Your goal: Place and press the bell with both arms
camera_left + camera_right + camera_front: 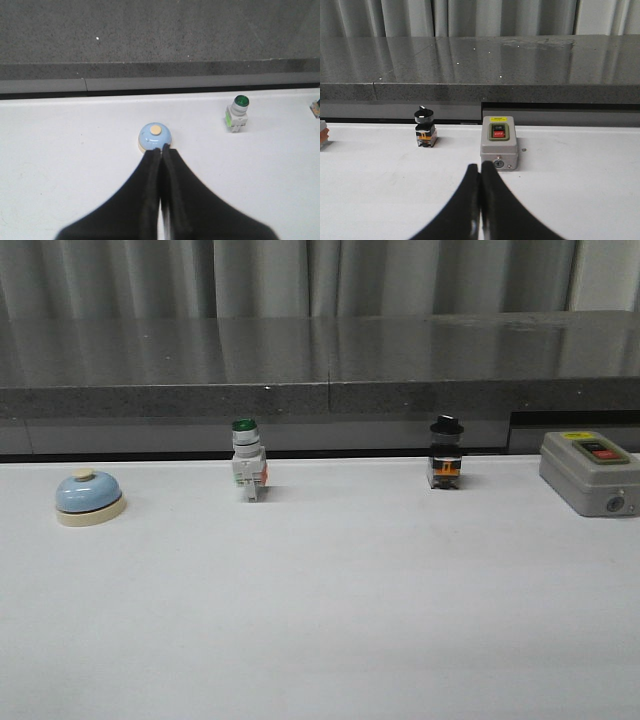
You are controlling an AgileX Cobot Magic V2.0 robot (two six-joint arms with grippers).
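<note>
The bell, a light-blue dome on a cream base with a cream button, stands at the far left of the white table. In the left wrist view the bell sits just beyond my left gripper, whose fingers are pressed together with nothing between them. My right gripper is shut too, empty, its tips in front of a grey switch box. Neither arm shows in the front view.
A green-capped white pushbutton stands left of centre and a black-capped switch right of centre. The grey ON/OFF box sits at the far right. A dark stone ledge runs along the back of the table.
</note>
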